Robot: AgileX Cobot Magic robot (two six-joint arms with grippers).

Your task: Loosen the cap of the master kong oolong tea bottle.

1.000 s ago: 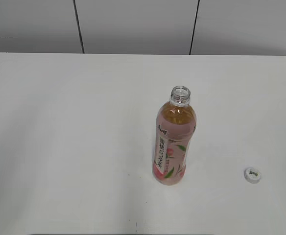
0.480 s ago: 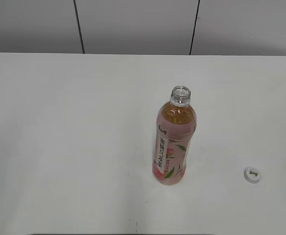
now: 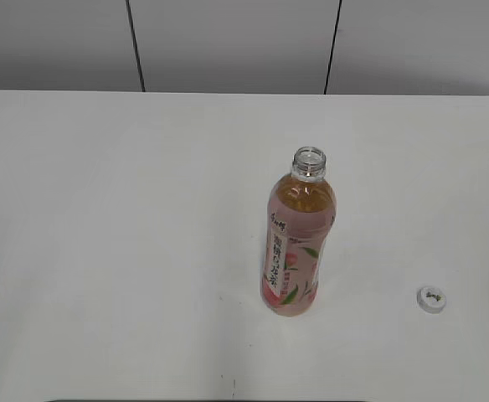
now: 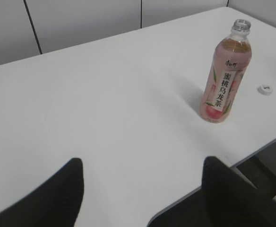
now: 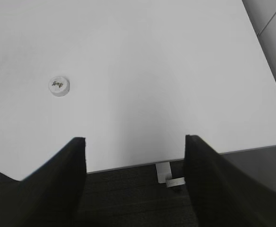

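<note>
The bottle (image 3: 299, 243) stands upright on the white worktop (image 3: 102, 251), a little right of centre, its long axis vertical and its neck open: no cap on it. The cap (image 3: 431, 299) lies flat on the worktop well apart from the bottle, off to its right and nearer the front edge, printed mark facing up.

Neither arm shows in the exterior view; both sit back past the front edge. The left end effector (image 4: 142, 191) has its fingers spread wide with nothing between them. From its camera the bottle (image 4: 225, 75) is far ahead and to the right, with the cap (image 4: 265, 89) beyond it. The right end effector (image 5: 135, 182) is also spread wide and empty, hanging over the worktop's front edge. Its camera shows the cap (image 5: 59, 86) ahead and to the left, with bare worktop between; the bottle is out of that view.

By my reading the loosening is already done, since the cap is fully off and set down. If anything more were wanted of the cap, the right arm looks the nearer one. The left arm would have to reach past the bottle.
</note>
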